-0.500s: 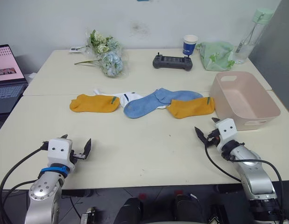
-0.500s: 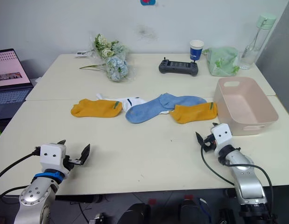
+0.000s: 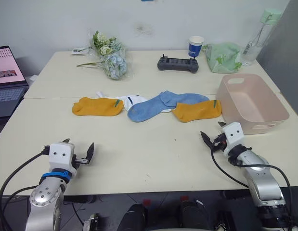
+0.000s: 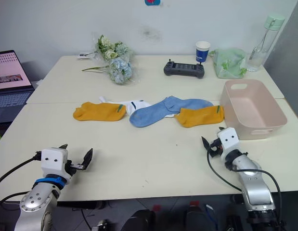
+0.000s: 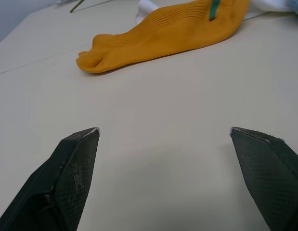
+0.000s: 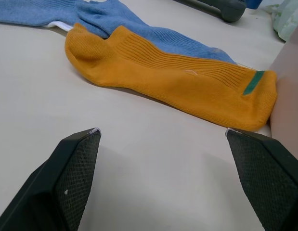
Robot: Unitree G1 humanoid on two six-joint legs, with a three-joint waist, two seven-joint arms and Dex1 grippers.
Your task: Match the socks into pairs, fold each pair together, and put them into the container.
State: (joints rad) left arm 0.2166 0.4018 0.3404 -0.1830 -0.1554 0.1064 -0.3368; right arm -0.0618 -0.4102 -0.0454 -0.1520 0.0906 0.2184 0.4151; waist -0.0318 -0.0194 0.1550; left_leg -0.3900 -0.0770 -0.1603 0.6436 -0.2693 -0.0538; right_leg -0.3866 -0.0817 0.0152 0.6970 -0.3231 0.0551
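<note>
Several socks lie in a row across the middle of the table: a mustard-yellow sock (image 3: 97,106) on the left, a white sock (image 3: 131,100), light blue socks (image 3: 158,106) overlapping, and a second yellow sock (image 3: 197,110) beside the container (image 3: 269,122), a pale pink tub with nothing in it. My left gripper (image 3: 79,145) rests open near the table's front left, facing the left yellow sock (image 5: 163,33) from a distance. Front right, my right gripper (image 3: 212,130) is open just short of the right yellow sock (image 6: 177,82), which touches the tub wall (image 6: 288,96).
At the back of the table are a flower bunch (image 3: 109,57), a black controller (image 3: 177,63), a blue-and-white paper cup (image 3: 195,46), a pale green bag (image 3: 222,57) and a bottle (image 3: 257,36). A laptop (image 3: 6,77) stands at the far left.
</note>
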